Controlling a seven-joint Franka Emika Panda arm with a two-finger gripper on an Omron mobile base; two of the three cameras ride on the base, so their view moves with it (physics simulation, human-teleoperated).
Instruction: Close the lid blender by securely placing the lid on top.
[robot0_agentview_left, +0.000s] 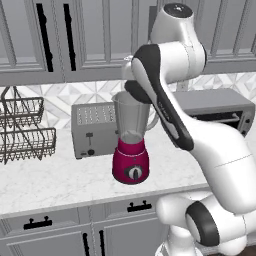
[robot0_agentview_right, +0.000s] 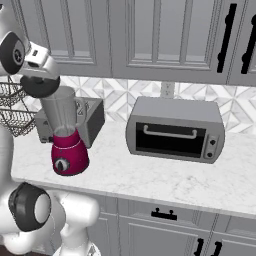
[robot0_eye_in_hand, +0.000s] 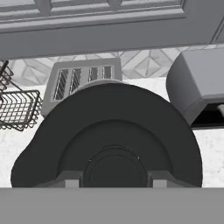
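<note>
The blender (robot0_agentview_left: 131, 120) stands on the counter, a clear grey jar with a side handle on a magenta base (robot0_agentview_right: 69, 155) with a round dial. My gripper (robot0_agentview_right: 40, 75) is shut on the black lid (robot0_agentview_right: 40, 86), which hangs just above the jar's mouth, slightly tilted. In the left base view the lid (robot0_agentview_left: 132, 90) sits at the jar's rim, partly behind my arm. The hand view looks down on the lid (robot0_eye_in_hand: 109, 135), with my gripper (robot0_eye_in_hand: 114, 181) pinching its centre knob; the jar below is hidden.
A silver toaster (robot0_agentview_left: 92, 127) stands right behind the blender. A grey toaster oven (robot0_agentview_right: 175, 130) sits to the right on the counter. A wire rack (robot0_agentview_left: 22, 130) stands at the left. Upper cabinets (robot0_agentview_right: 160, 35) run close above my hand.
</note>
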